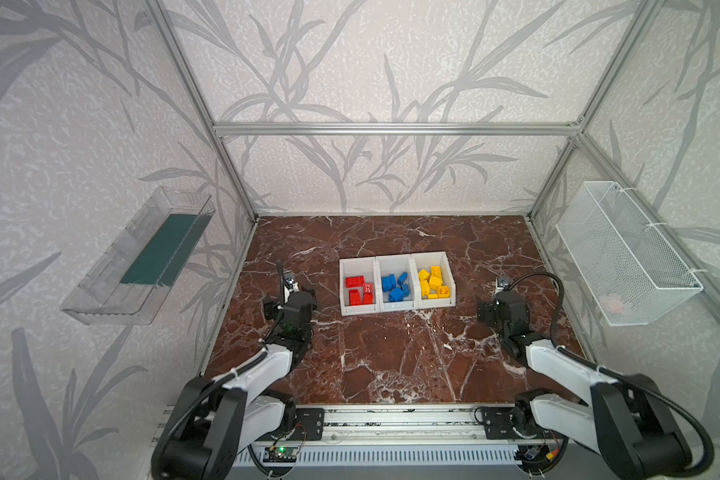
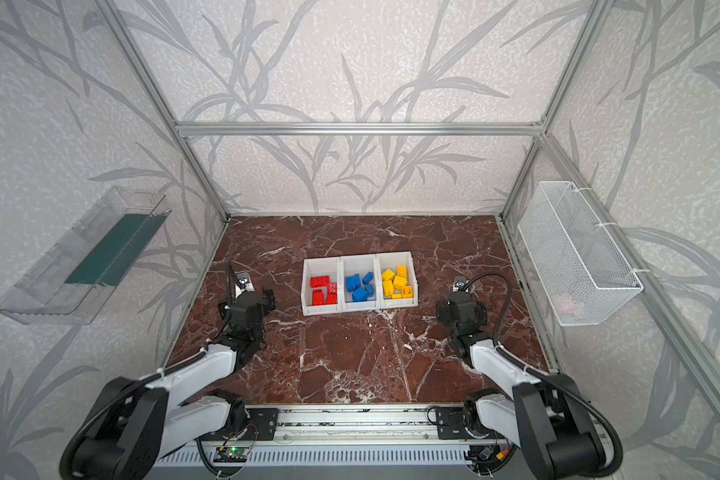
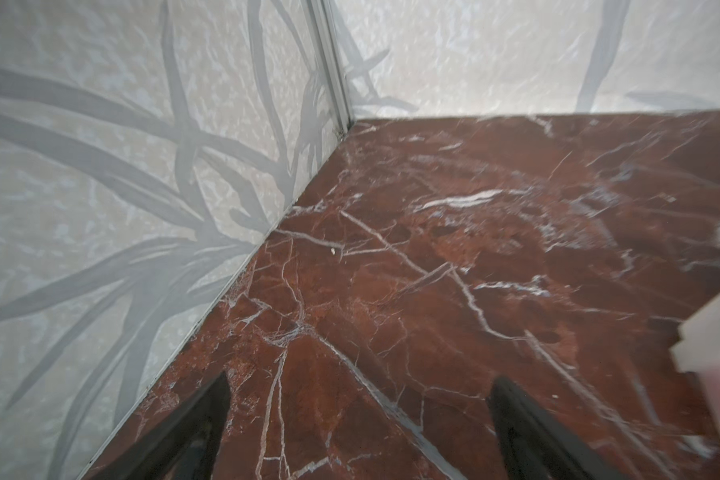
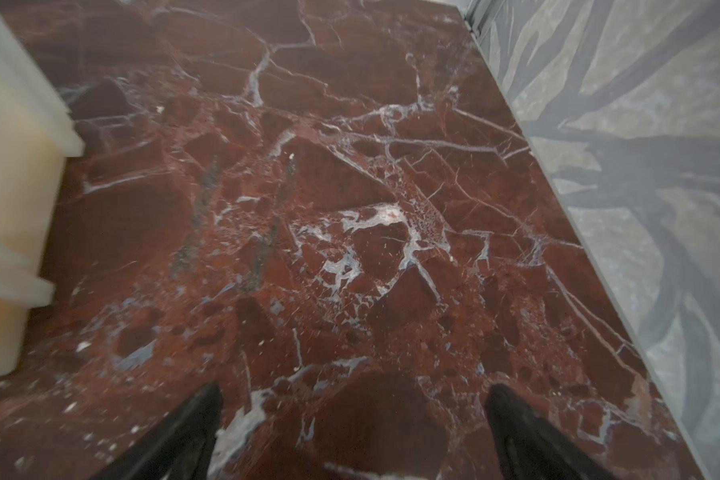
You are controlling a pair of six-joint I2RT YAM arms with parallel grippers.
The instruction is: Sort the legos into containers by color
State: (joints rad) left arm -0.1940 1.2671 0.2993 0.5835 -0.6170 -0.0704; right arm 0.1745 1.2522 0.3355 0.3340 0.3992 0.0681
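Sorting looks done: bricks [image 1: 395,286] lie by colour in bins [image 1: 400,306] between left gripper [image 3: 360,378] and right gripper [image 4: 355,386]. Both sets of jaws gape empty; seemingly nothing left to pick.

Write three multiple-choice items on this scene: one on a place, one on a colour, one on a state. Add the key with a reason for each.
1. Where do the blue legos lie?
A) left bin
B) middle bin
C) right bin

2. What colour are the legos in the right bin?
A) red
B) blue
C) yellow

3. How do the left hand and the right hand stand?
A) both open and empty
B) left shut on a lego
C) right shut on a bin

Key:
1 B: both top views show the blue legos inside the middle bin.
2 C: only yellow legos lie in the right bin.
3 A: each wrist view shows the jaws wide apart with nothing between them.
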